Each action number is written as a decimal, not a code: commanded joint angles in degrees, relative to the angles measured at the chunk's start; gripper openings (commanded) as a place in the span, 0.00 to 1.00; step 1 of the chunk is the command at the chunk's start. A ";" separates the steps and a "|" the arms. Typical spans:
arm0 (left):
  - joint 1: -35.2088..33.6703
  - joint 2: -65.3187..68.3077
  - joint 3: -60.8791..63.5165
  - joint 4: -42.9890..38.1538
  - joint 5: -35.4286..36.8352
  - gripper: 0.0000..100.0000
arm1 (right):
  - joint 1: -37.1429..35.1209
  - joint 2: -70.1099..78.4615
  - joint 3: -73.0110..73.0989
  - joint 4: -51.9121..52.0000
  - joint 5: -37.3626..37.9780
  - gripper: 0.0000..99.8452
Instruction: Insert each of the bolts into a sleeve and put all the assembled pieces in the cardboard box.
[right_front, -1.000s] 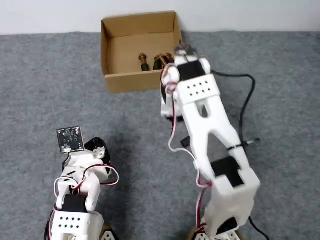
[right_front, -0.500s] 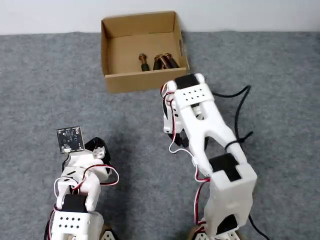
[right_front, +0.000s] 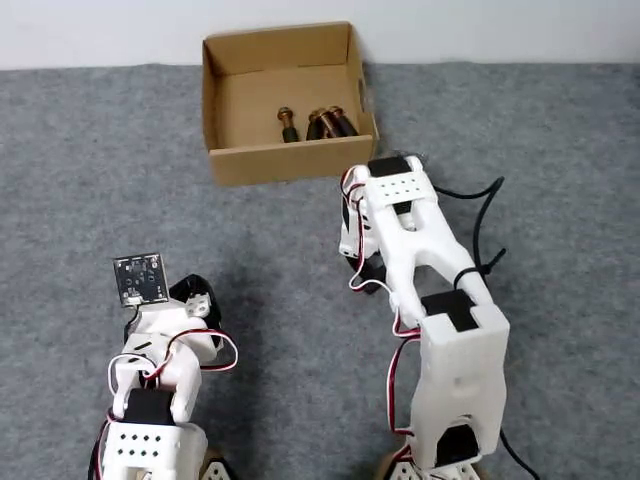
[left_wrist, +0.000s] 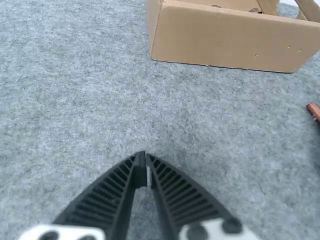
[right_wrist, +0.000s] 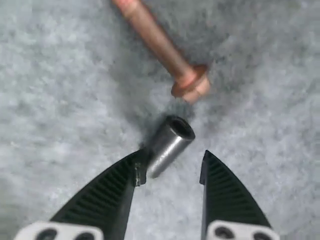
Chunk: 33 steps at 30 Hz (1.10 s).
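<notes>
Straddling sleeve (right_wrist: 170, 142), right fingers (right_wrist: 107, 195) parted, left fingers (left_wrist: 117, 192) closed

My bench (right_front: 560, 150): grey short-pile carpet-type cover, uniform, running right out to the far edge. Behind it I get a plain white wall (right_front: 500, 30), and the seam between the two is a straight line. Light is even and diffuse, with soft shadows. Close up, the pile looks fuzzy, mottled light and dark grey.
</notes>
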 joint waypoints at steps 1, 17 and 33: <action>-0.26 -0.18 -0.22 -0.62 0.00 0.01 | 0.66 0.57 -0.09 -2.24 -0.53 0.16; -0.26 -0.18 -0.22 -0.62 0.00 0.01 | 0.75 2.33 -4.04 3.21 -0.53 0.01; 0.09 -0.09 -0.22 -0.79 0.26 0.01 | 3.56 -32.48 1.49 17.89 6.59 0.01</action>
